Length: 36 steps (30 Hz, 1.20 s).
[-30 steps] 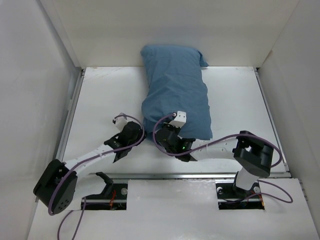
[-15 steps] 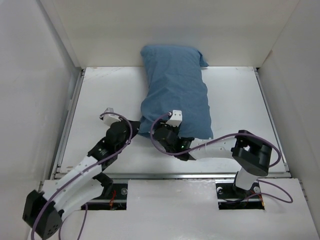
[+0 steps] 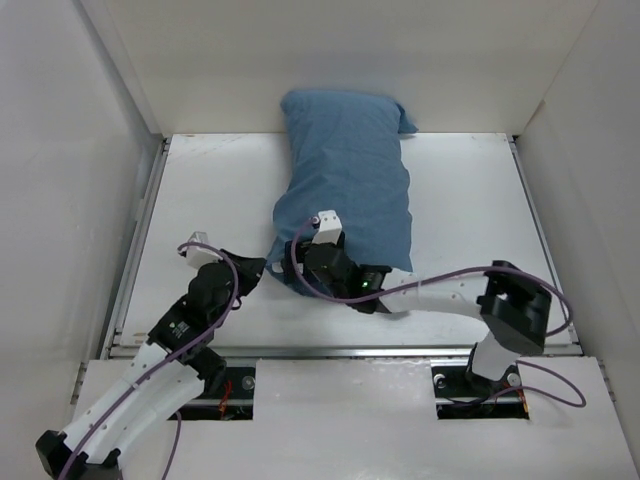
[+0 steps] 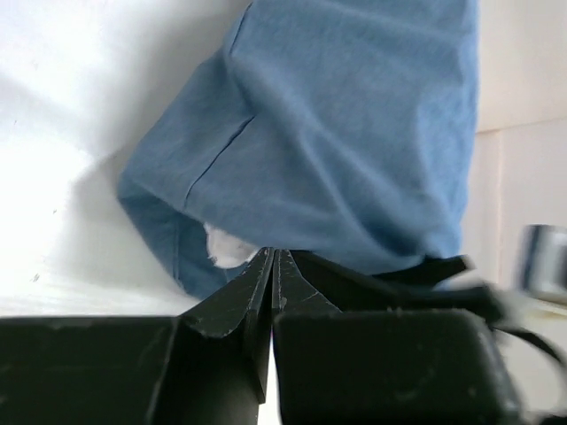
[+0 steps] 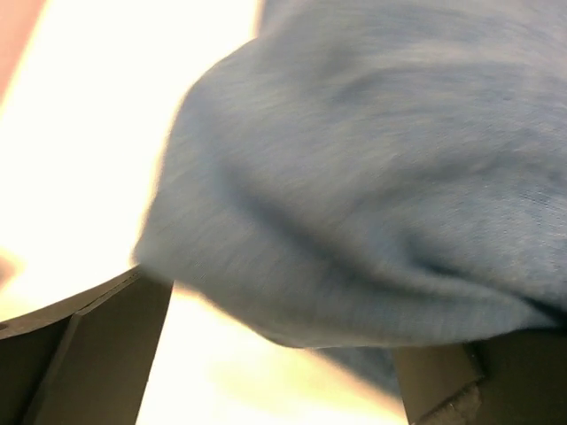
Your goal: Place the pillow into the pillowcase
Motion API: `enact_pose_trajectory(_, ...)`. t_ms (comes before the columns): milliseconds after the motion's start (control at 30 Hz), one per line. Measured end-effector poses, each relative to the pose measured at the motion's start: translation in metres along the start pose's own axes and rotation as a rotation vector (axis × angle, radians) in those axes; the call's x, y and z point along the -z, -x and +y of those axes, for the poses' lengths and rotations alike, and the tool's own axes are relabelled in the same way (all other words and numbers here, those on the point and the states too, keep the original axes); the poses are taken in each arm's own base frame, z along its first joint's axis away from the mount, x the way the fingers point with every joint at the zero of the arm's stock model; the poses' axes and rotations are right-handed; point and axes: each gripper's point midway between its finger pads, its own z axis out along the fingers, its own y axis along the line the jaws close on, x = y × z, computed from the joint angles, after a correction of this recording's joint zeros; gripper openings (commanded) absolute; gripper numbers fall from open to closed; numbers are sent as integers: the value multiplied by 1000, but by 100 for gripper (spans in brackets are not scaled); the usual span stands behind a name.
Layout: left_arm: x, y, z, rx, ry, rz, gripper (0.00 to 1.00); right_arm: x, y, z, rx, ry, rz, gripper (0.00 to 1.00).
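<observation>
At the pillowcase's [image 3: 345,170] near end, the open mouth, only a small white bit of pillow [image 4: 223,248] shows, per the left wrist view. The rest of the pillow is inside, filling the blue sack plump from mouth to far end. So the stuffing looks nearly done, w/ just that corner to tuck in or the hem to pull over it. The pillowcase lies lengthwise on the table [image 3: 470,200], its far end up against the back wall [image 3: 330,60], prob. so the wall braces it while work goes on from the mouth side.

Left gripper [image 4: 271,261] sits at the mouth's left corner, jaws closed tight, tips touching the hem right beside the white bit. Can't tell whether thin cloth is nipped between them or they only rest against it. A pinch there would make sense for keeping the opening in place.

Right gripper [image 5: 283,328] is at the mouth too, just right of the left one. Its jaws are spread wide w/ the rounded blue end bulging btw the fingers [image 5: 97,345], holding nothing. My read: it's placed to take hold of the hem or push the bulge deeper. Risk: the loose hem slips & bares more pillow.
</observation>
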Motion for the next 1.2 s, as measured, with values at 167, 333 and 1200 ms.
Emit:
enact_pose_trajectory(167, -6, -23, 14, -35, 37, 94, 0, 55, 25, 31, 49, 239, 98, 100)
enact_pose_trajectory(333, -17, -66, 43, -79, 77, 244, 0, 110, 63, 38, 101, 375, 85, 95)
enact_pose_trajectory(1200, -35, -98, 22, -46, -31, 270, 0, 48, -12, 17, 432, 262, 250, 39)
